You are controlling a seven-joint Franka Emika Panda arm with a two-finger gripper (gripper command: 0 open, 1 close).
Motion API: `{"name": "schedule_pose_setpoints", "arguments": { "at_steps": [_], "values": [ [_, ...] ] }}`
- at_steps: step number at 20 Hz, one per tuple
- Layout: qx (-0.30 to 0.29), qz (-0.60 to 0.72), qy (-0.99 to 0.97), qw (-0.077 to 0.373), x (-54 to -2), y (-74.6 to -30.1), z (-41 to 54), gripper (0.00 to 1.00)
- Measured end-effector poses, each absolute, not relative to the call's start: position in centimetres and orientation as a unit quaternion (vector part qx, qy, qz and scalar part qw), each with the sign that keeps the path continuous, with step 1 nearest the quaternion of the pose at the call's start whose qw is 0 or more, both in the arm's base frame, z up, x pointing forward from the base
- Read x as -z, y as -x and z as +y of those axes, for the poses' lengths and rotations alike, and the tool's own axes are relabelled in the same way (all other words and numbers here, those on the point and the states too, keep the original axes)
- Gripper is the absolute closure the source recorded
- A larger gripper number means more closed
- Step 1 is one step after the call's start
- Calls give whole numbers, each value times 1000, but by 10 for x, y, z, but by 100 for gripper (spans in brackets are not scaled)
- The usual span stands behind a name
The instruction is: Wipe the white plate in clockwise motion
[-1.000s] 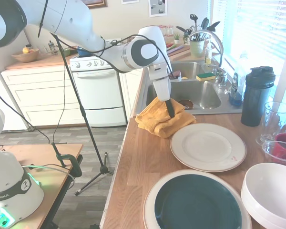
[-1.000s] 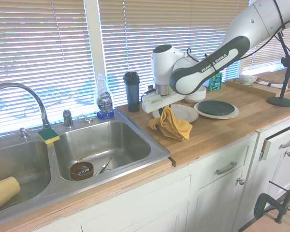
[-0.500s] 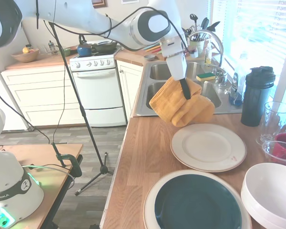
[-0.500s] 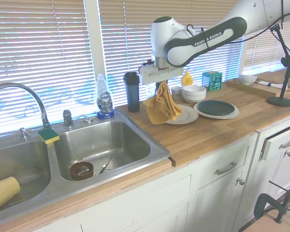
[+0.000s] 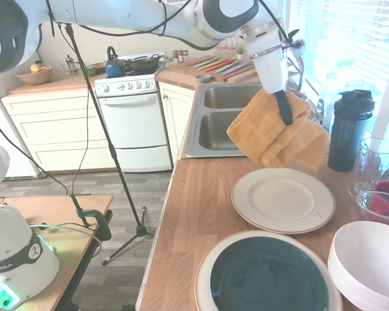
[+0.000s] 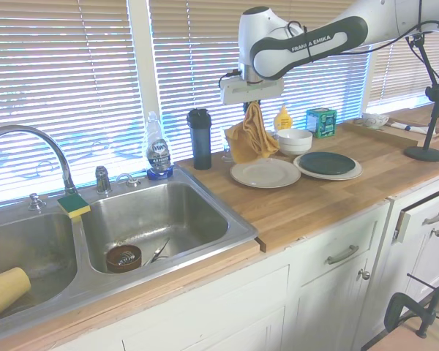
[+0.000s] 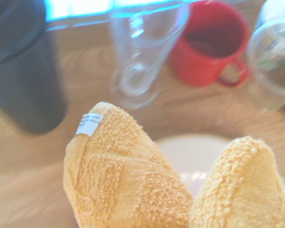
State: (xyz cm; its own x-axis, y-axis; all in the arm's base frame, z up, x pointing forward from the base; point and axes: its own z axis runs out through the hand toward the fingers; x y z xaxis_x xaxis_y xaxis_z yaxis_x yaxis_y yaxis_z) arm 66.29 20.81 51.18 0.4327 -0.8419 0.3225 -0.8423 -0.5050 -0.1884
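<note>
Over the wooden counter the gripper is hanging clamped on the yellow cloth — above the white plate, which is lying bare, wiping not yet begun.

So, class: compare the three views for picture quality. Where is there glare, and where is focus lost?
First exterior view: the window at right is blown out, washing over the black bottle. Second exterior view: bright blinds backlight the scene, yet the white plate stays clear. Wrist view: the orange cloth is sharp, while the glass and red mug behind it are blurred.
</note>
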Motion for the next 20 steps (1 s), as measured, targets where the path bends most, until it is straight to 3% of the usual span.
{"name": "schedule_pose_setpoints", "arguments": {
  "at_steps": [11, 20],
  "values": [
    [-175, -517, -838, 24, -457, -704, 159, 100],
    [-167, -509, -844, 14, -396, -703, 154, 100]
  ]
}}
